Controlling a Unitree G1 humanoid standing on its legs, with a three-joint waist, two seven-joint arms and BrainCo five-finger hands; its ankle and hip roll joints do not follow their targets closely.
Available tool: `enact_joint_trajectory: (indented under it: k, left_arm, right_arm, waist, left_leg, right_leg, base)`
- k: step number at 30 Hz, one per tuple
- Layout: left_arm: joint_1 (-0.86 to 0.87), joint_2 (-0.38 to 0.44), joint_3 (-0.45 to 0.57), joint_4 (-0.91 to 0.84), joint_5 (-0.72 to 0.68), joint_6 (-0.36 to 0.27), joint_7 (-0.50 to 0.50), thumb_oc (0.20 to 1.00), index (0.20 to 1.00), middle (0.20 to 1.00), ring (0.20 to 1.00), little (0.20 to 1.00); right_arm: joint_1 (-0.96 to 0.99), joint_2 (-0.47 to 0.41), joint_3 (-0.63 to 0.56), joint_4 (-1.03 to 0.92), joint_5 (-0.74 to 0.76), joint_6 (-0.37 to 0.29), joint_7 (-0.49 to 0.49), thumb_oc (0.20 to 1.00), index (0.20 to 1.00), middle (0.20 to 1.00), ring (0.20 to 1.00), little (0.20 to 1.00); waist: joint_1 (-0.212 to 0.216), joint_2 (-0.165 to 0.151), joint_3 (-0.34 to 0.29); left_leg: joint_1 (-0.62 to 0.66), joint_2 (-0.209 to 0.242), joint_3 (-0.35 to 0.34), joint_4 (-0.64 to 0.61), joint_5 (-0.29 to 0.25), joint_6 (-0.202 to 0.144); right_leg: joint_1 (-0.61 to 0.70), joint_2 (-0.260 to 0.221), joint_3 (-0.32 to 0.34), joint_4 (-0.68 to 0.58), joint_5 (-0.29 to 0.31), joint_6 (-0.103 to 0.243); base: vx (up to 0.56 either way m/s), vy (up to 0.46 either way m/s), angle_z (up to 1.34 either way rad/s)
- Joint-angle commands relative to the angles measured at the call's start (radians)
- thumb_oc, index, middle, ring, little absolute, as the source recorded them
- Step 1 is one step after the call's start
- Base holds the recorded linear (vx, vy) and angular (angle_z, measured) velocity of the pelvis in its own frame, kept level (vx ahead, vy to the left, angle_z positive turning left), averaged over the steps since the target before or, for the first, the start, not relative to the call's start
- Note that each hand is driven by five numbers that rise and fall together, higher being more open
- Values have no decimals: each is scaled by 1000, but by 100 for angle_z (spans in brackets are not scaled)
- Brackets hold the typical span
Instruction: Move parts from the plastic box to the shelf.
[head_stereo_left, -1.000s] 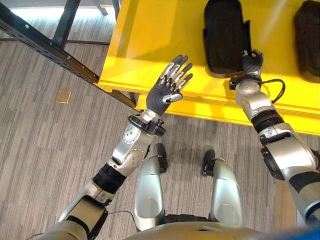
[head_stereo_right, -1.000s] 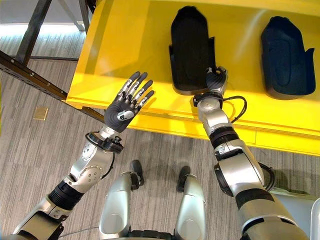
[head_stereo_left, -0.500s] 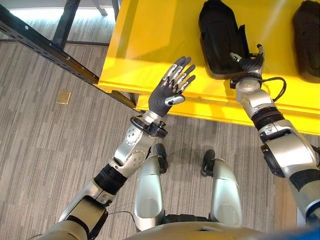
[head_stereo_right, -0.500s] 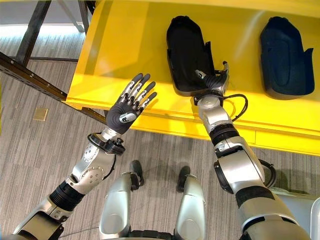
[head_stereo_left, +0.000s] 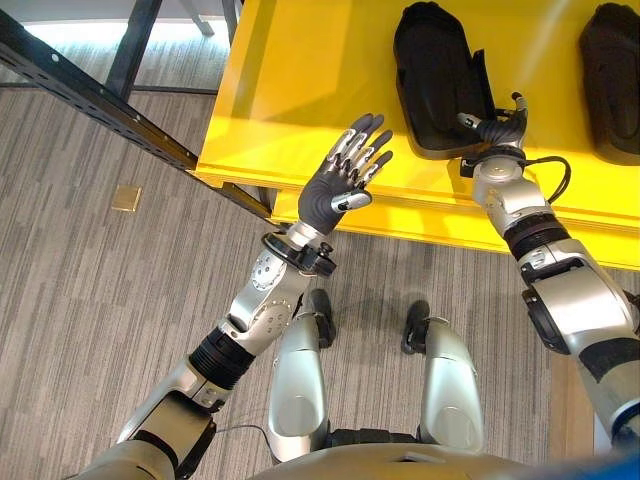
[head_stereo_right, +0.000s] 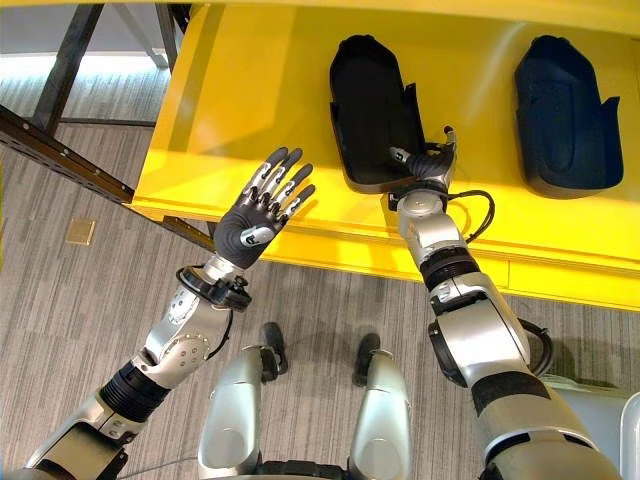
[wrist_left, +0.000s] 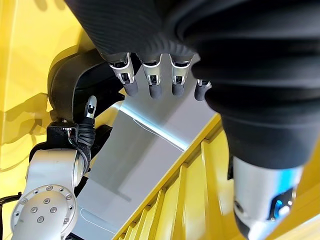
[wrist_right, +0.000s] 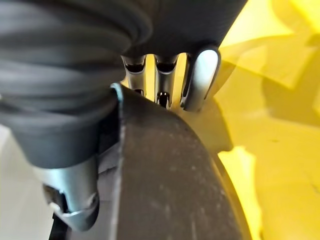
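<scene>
Two black parts lie on the yellow shelf; right hand and left hand spread, empty.

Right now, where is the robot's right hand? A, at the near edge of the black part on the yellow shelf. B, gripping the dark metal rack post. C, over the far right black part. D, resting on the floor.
A: the right hand sits with straight fingers at the near edge of the black part lying on the yellow shelf.

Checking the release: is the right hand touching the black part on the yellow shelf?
Cannot tell. In the right eye view the right hand, fingers spread, sits at the black part's near corner with no plain gap or contact.
</scene>
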Motion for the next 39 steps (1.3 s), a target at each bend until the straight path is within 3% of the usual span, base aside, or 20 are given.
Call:
enact_joint_trajectory:
  k: [1,7,8,9,10,22,29,39]
  left_arm:
    - [-38,-36,0,-71,16,-59,-14,1000,1000,1000,1000,1000]
    - [-32,-36,2,-83,23,-56,-8,1000,1000,1000,1000,1000]
    - [-31,-34,2,-84,22,-59,-9,1000,1000,1000,1000,1000]
    - [-30,-34,3,-84,20,-61,-10,1000,1000,1000,1000,1000]
    - [-29,-33,5,-85,19,-60,-11,1000,1000,1000,1000,1000]
    - [-38,-32,-5,-83,15,-66,-6,1000,1000,1000,1000,1000]
    - [-52,-38,-19,-65,12,-74,-6,1000,1000,1000,1000,1000]
    - [-54,-30,-33,-75,5,-83,26,1000,1000,1000,1000,1000]
  right_arm:
    - [89,37,13,89,81,65,34,1000,1000,1000,1000,1000]
    - [121,58,7,93,121,63,63,1000,1000,1000,1000,1000]
    - [127,62,8,90,118,68,70,774,774,774,774,774]
    - [132,65,9,89,114,75,73,294,294,294,294,294]
    - [135,68,9,88,105,81,70,200,200,200,200,200]
    - [128,62,31,135,-18,95,7,200,200,200,200,200]
    - [106,59,30,198,-10,96,1,200,200,200,200,200]
    - [110,46,-48,225,134,-27,-95,200,200,200,200,200]
  waist:
    - [3,24,34]
    - [2,23,34]
    - [1,23,34]
    - [1,24,34]
    - [1,24,34]
    - [3,30,34]
    - [6,35,34]
    - [-2,45,34]
  left_leg:
    - [77,0,41,-30,-44,-11]
    - [80,1,43,-34,-41,-11]
    - [79,1,43,-34,-41,-10]
    - [80,1,44,-34,-40,-10]
    - [81,0,45,-35,-40,-10]
    - [75,-2,41,-31,-40,-7]
    - [71,-3,37,-26,-41,-6]
    - [70,-11,38,-26,-47,-3]
  right_leg:
    - [16,-30,-47,114,-57,26]
    - [16,-30,-45,113,-55,27]
    - [15,-30,-45,114,-55,27]
    - [16,-30,-44,113,-55,27]
    - [18,-29,-44,113,-55,27]
    - [17,-31,-47,116,-53,26]
    - [13,-33,-45,121,-54,26]
    - [12,-31,-35,114,-51,30]
  base:
    - [0,0,0]
    - [0,0,0]
    - [0,0,0]
    - [0,0,0]
    - [0,0,0]
    - [0,0,0]
    - [0,0,0]
    - [5,5,-1]
